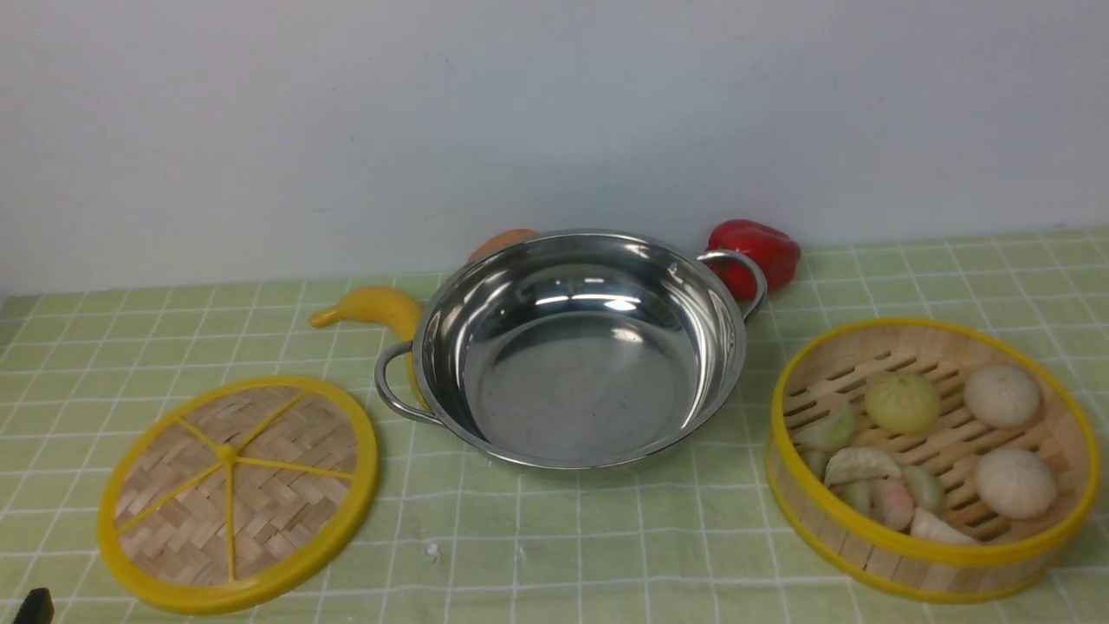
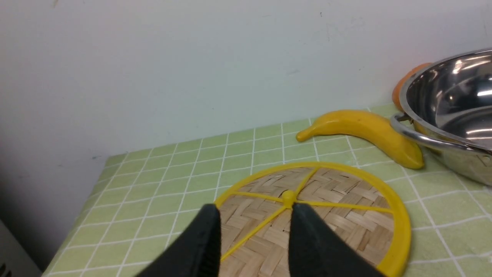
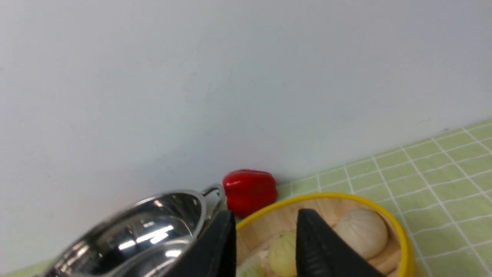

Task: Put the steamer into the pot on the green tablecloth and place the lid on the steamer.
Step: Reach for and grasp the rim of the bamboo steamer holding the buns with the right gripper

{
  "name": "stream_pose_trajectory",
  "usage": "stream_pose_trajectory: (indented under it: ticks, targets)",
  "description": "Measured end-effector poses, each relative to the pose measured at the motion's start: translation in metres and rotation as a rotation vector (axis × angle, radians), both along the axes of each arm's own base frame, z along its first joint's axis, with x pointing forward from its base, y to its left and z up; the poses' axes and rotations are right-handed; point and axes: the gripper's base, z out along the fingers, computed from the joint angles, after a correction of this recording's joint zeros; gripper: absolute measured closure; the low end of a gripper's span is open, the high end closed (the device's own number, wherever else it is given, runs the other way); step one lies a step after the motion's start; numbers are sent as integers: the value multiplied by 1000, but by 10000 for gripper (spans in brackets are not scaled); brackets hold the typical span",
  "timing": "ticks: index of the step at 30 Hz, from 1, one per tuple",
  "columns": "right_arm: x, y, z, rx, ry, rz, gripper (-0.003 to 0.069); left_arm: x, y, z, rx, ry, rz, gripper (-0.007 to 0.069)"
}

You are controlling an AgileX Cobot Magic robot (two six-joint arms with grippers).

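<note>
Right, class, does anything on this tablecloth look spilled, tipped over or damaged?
Nothing stands out as spilled, tipped or damaged. The lid lies flat, the pot stands upright, and the dumplings sit inside the steamer.

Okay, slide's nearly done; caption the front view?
Shiny steel pot between woven bamboo lid and round slatted bamboo steamer.

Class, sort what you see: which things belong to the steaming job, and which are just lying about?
For the job:
- steamer
- pot
- lid
- green tablecloth

Just lying about:
- banana
- red pepper
- orange item behind the pot, partly hidden
</note>
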Motion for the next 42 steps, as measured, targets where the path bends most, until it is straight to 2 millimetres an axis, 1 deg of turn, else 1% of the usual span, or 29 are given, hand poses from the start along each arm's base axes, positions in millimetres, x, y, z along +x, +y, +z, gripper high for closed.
stream_pose_trajectory:
  ticks: [3,5,11,14,20,22,23,24,25,26,28,30,32,33,34,35,36,37,38,39,40,42]
  targets:
    - [0,0,5,63,-45,1,417,1,-1,4,-88,-51,-7,382]
    - [-1,-1,9,118,-88,-1,417,1,-3,11,-274,-139,-15,382]
    - [-2,-4,15,219,-155,-8,417,0,-1,25,-783,-321,-23,382]
    - [-2,-4,16,227,-159,-9,417,-1,0,29,-851,-372,-27,382]
    - [-2,-4,16,228,-164,-10,417,-2,1,32,-871,-415,-31,382]
    - [-3,-5,19,234,-202,-15,417,-2,2,33,-896,-438,-35,382]
    - [-4,-6,23,246,-240,-18,417,-3,3,36,-907,-469,-40,382]
    - [-6,-7,28,265,-306,-24,417,-5,5,42,-935,-541,-54,382]
    - [-7,-8,31,271,-336,-27,417,-5,5,42,-941,-543,-55,382]
    - [-13,-11,43,291,-459,-35,417,-11,8,57,-967,-687,-94,382]
    - [-27,-14,71,278,-673,-51,417,-27,11,87,-937,-930,-170,382]
    - [-42,-17,98,212,-848,-93,417,-43,12,114,-875,-1097,-216,382]
    - [-51,-18,129,100,-945,-172,417,-54,11,140,-793,-1177,-217,382]
    - [-53,-18,135,89,-955,-181,417,-55,11,145,-773,-1180,-212,382]
    - [-51,-19,149,25,-941,-224,417,-55,10,158,-721,-1160,-191,382]
    - [-38,-19,167,-92,-849,-286,417,-47,7,180,-595,-1037,-134,382]
    - [-37,-18,171,-105,-830,-285,417,-46,7,178,-598,-1015,-133,382]
    - [-20,-17,181,-172,-707,-291,417,-33,4,188,-521,-867,-103,382]
    - [-5,-14,187,-242,-588,-269,417,-18,0,191,-434,-690,-84,382]
    - [6,-12,190,-273,-515,-250,417,-2,-3,186,-394,-513,-79,382]
    - [21,-8,189,-311,-398,-198,417,10,-5,182,-358,-371,-81,382]
    - [49,3,182,-370,-184,-68,417,36,-9,169,-291,-89,-95,382]
